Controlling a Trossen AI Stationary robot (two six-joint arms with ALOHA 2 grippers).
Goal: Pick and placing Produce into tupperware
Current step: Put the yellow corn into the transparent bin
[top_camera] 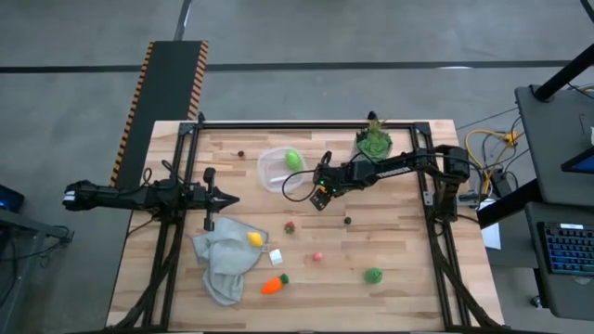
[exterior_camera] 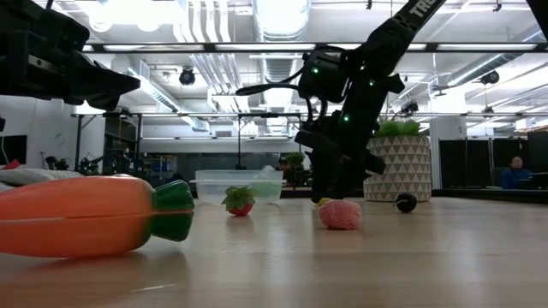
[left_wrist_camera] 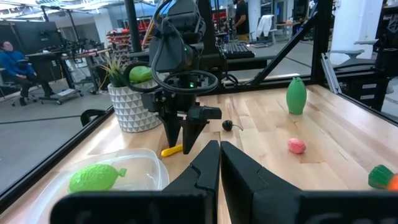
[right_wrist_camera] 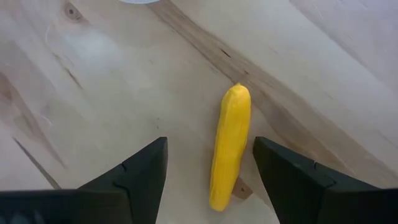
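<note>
Mid-pick, by the look of it: right hand (right_wrist_camera: 210,171) poised over a long yellow piece (right_wrist_camera: 229,146) lying flat on the tabletop (top_camera: 399,241), fingers spread wide with nothing between them but air, the piece sitting nearer one finger than the other and slightly askew to the gap. Judged next: lower straight down, perhaps shift a touch to centre the yellow piece, then close across its narrow width and carry it the short way to the tupperware (top_camera: 276,170). Tupperware just beside the right hand, already holding a light green piece (top_camera: 293,160), so only a brief lift and swing called for. Left hand (top_camera: 223,199) parked at the tabletop's left side, fingers pressed together and empty, pointing toward the work. Scattered around and not yet collected: a carrot (top_camera: 273,285) and a lemon (top_camera: 254,238) near the grey cloth (top_camera: 223,260), a small white cube (top_camera: 276,257) between them, a small red piece (top_camera: 290,226), a pink piece (top_camera: 317,256), a dark green piece (top_camera: 372,275), a tiny dark one (top_camera: 348,221) and another (top_camera: 241,155) near the far edge. Potted plant (top_camera: 373,142) close behind the right arm, a likely thing to brush on a careless swing. Nothing lying directly between the yellow piece and the tupperware.
</note>
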